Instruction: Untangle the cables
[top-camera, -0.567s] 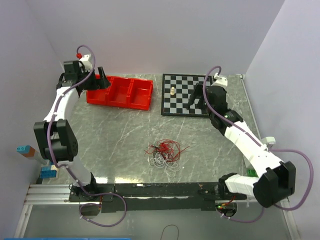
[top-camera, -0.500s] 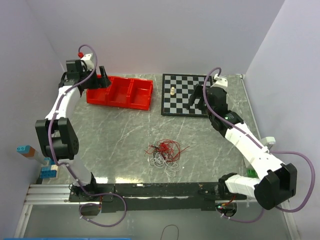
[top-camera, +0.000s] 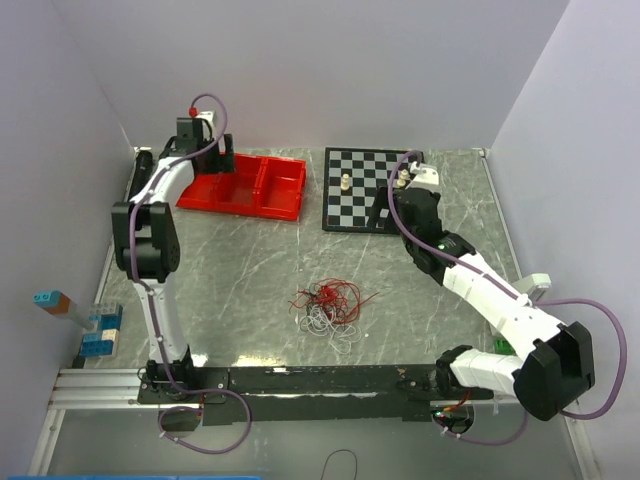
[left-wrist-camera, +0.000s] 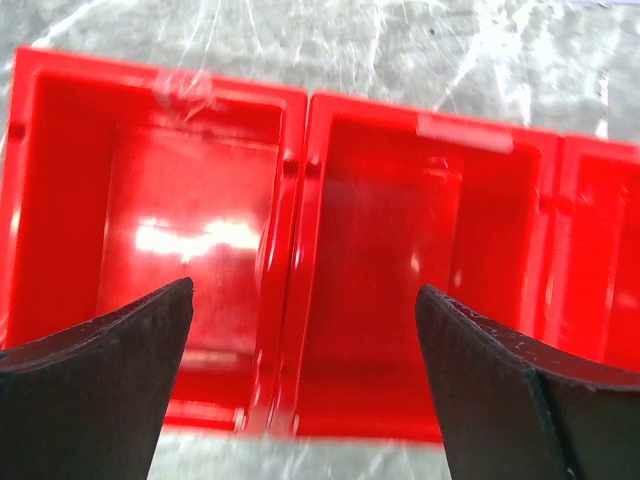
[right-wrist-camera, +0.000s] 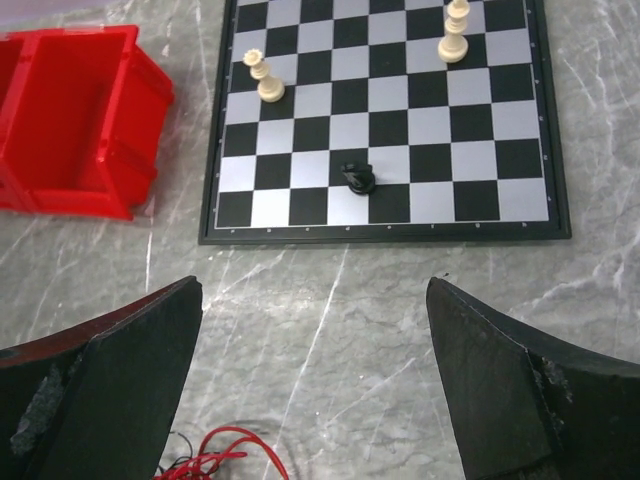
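Both pairs of jaws gape wide, and we grasp nothing. Between the jaws of our left gripper runs the dividing wall of the red bin, one compartment to either side. Ahead of our right gripper lies the chessboard, its black piece nearest the jaws. The cables, a red, white and black tangle, lie well apart from the left jaws. One red loop shows just below a right finger.
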